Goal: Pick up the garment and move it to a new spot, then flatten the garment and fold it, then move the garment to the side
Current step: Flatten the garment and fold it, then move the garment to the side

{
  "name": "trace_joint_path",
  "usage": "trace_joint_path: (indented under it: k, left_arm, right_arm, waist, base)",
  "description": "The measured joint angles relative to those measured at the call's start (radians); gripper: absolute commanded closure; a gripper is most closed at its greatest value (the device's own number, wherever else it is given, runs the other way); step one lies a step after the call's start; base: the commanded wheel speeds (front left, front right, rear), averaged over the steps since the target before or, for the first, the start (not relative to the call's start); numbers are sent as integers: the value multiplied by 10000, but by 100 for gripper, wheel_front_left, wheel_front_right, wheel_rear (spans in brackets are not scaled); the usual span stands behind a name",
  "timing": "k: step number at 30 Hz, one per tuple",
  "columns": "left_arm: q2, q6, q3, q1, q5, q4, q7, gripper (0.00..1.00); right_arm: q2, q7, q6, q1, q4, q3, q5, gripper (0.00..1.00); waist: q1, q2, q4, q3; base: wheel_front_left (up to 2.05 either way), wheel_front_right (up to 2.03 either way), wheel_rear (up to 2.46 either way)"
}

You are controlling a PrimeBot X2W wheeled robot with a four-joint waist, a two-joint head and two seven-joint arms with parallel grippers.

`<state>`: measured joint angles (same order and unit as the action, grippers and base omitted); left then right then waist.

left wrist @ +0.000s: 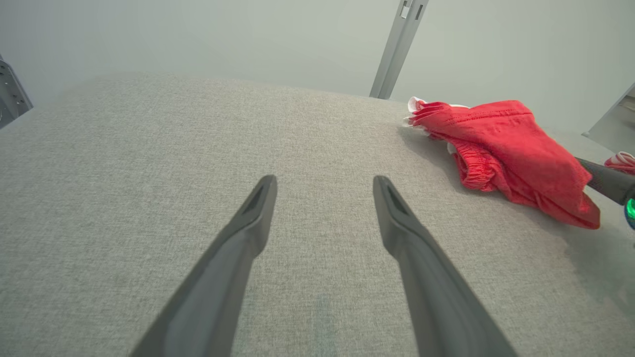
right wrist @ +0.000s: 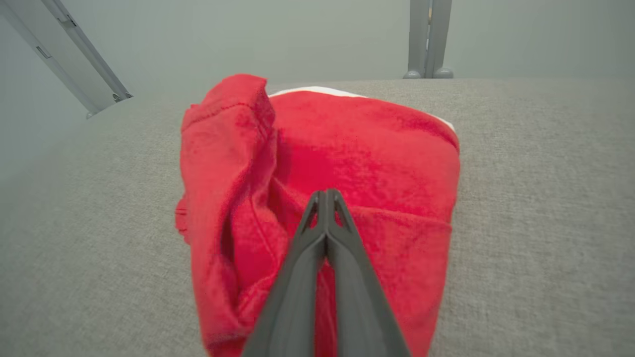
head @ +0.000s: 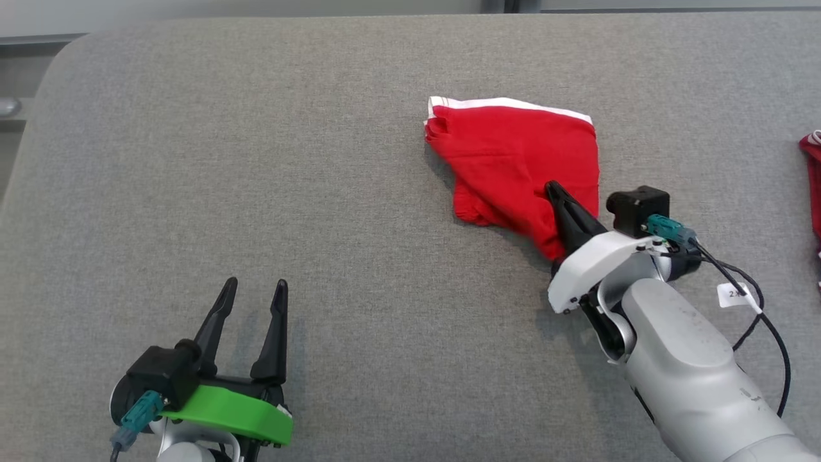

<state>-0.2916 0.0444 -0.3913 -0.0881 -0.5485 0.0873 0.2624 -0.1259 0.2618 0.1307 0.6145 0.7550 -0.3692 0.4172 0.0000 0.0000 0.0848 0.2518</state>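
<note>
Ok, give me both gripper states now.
Left gripper: open, holding nothing.
Right gripper: shut, pinching the red garment.

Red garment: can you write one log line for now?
stage: fold | right hand: shut on red garment | left hand: open, empty | red garment: folded into a bundle on grey table

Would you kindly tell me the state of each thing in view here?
red garment: folded into a compact bundle, uneven at its near left
right gripper: shut, pinching the red garment's near part
left gripper: open, empty, apart from the garment
second red cloth: lying at the head view's right edge, untouched
</note>
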Motion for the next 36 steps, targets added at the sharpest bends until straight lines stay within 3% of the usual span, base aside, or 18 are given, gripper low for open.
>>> trace_joint_path:
  k: [12, 17, 18, 19, 20, 24, 31, 36]
  left_arm:
    - [284, -113, 343, 8, 127, 121, 0, 0]
    - [362, -173, 495, 89, 207, 105, 0, 0]
    - [368, -178, 510, 96, 236, 104, 0, 0]
    - [376, -182, 533, 102, 249, 102, 0, 0]
    - [380, -184, 566, 109, 263, 94, 0, 0]
    - [387, -190, 662, 151, 318, -12, 2, 0]
    - [537, -268, 654, 161, 407, -19, 0, 0]
    - [602, -339, 658, 145, 433, 17, 0, 0]
  right_arm:
    - [46, 4, 2, 240, -69, -2276, 328, 100]
    - [-245, 6, 2, 307, -474, -2303, 717, 100]
    - [-299, 6, 2, 350, -508, -2255, 825, 82]
    - [-399, 6, 2, 397, -562, -2247, 909, 37]
    - [-485, -21, 2, 467, -564, -2180, 1083, 0]
    - [-1135, -1241, 2, 823, -581, -1893, 1910, 0]
    - [-1939, -4855, -2, 1206, -614, -1248, 3754, 0]
    - [-2006, -5950, -2, 1544, -111, -483, 3914, 0]
  waist:
    - [0, 0, 473, -69]
    - [0, 0, 332, -102]
    - [0, 0, 296, -108]
    - [0, 0, 261, -117]
    - [0, 0, 226, -126]
    - [0, 0, 95, -112]
    - [0, 0, 58, 45]
    - [0, 0, 229, 150]
  base:
    - [0, 0, 0]
    - [0, 0, 0]
    - [0, 0, 0]
    - [0, 0, 0]
    - [0, 0, 0]
    - [0, 0, 0]
    - [0, 0, 0]
    - [0, 0, 0]
